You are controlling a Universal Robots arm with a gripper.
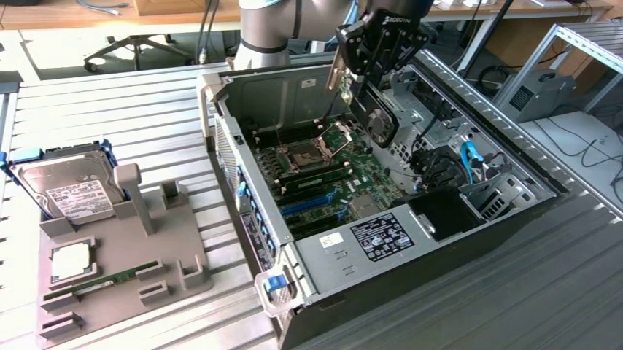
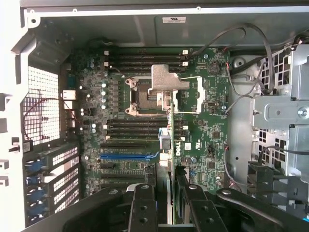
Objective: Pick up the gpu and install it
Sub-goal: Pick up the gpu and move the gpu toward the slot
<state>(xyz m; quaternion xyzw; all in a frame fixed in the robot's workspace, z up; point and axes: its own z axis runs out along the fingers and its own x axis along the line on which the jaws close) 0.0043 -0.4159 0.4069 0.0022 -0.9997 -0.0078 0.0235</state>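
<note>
1. Hand (image 1: 373,73) (image 2: 171,212): black, two-fingered, at the end of the arm (image 1: 265,25). Fingers (image 2: 143,208) closed against the two flat sides of the gpu, gripping it.
2. Gpu (image 1: 380,120) (image 2: 173,183): thin flat card.
   - Black cover with a round fan, turned toward the exterior camera.
   - Pale metal strip (image 1: 338,73) along one end.
   - Green board, seen edge-on in the wrist view as a narrow line running away from the hand.
   - Held on edge and slightly tilted, in the air over the open computer case, above the motherboard and near the processor socket.
   - Not seated in any slot, as far as the exterior view shows.
3. Computer case (image 1: 336,255): grey metal tower, lying on its side on the counter, side panel off, interior exposed.
4. Motherboard (image 1: 326,182) (image 2: 120,121): green, flat in the case floor, with rows of black slots and one blue slot (image 2: 125,156).
5. Processor socket (image 1: 303,154) (image 2: 145,94): square, with its metal cover (image 2: 166,79) raised.
6. Tray (image 1: 146,248): grey moulded holder on the counter at the exterior view's left, well apart from the case.
   - Hard drive (image 1: 68,191): silver, white label, propped upright in the tray.
   - Memory stick (image 1: 109,277): narrow, green, lying in a groove of the tray.
7. Counter (image 1: 127,109): pale slatted metal.
</note>
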